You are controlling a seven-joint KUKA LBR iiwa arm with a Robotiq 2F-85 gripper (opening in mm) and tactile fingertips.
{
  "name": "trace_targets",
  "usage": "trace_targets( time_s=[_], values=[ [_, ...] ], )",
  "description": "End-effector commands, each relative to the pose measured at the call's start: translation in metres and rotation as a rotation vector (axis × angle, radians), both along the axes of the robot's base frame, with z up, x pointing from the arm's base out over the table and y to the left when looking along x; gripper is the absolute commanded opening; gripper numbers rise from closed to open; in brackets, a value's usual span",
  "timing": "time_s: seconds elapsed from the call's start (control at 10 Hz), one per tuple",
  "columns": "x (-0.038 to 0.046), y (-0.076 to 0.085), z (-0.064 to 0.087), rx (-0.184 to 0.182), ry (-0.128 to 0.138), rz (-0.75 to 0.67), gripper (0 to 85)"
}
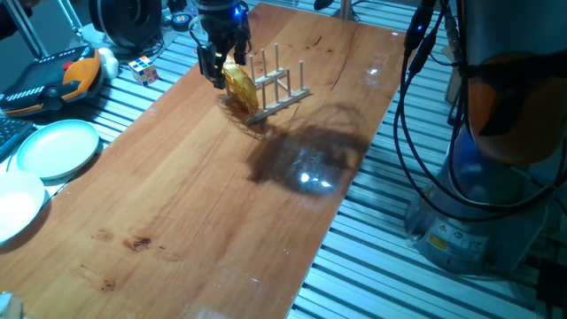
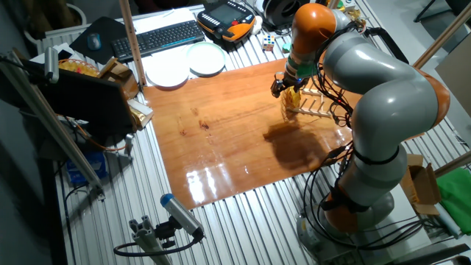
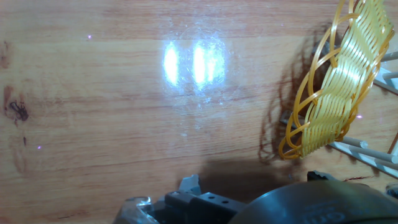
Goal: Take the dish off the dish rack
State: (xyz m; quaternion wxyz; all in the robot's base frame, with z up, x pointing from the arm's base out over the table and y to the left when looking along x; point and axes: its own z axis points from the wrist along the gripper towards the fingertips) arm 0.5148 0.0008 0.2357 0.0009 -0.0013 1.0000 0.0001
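Observation:
The dish [image 1: 241, 86] is a yellow woven wicker plate standing on edge at the near-left end of the dish rack [image 1: 282, 96], a small light wooden rack with thin upright pegs. My gripper [image 1: 213, 73] hangs just left of the dish, close beside its rim, and its fingers look open with nothing between them. In the other fixed view the gripper [image 2: 282, 87] is above and left of the dish [image 2: 293, 100] and the rack [image 2: 318, 108]. The hand view has the dish [image 3: 339, 93] at the right edge, leaning on white pegs [image 3: 364, 148].
A pale green plate [image 1: 58, 148] and a white plate [image 1: 16, 204] lie off the wooden table's left side. A Rubik's cube [image 1: 145, 70] and an orange-black pendant [image 1: 53, 80] sit at the far left. The arm's base [image 2: 368, 184] stands at the table's right.

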Motion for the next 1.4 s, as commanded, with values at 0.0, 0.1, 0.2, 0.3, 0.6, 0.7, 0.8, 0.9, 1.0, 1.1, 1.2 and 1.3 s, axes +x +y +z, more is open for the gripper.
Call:
trace_targets(
  time_s=[0.0,0.1,0.2,0.3,0.6,0.7,0.8,0.9,1.0,1.1,1.2,1.3],
  values=[
    [0.0,0.0001,0.0002,0.027,0.011,-0.02,0.7],
    [-0.0003,0.0003,0.0007,0.027,0.011,-0.02,0.7],
    [-0.0006,0.0006,0.001,0.027,0.011,-0.02,0.7],
    [-0.0008,0.0012,0.0014,0.026,0.011,-0.02,0.7],
    [-0.0007,0.0014,0.0014,0.027,0.011,-0.022,0.7],
    [-0.0006,0.0014,0.0013,0.027,0.009,-0.022,0.7],
    [-0.0004,0.0015,0.001,0.027,0.009,-0.023,0.7],
    [-0.0002,0.0017,0.0007,0.027,0.01,-0.025,0.7],
    [0.0004,0.0027,-0.0005,0.024,0.01,-0.033,0.7],
    [0.0009,0.004,-0.0016,0.012,0.012,-0.046,0.7],
    [0.0021,0.0057,-0.0032,-0.007,0.015,-0.067,0.7],
    [0.0048,0.008,-0.0052,-0.031,0.015,-0.091,0.7]
  ],
)
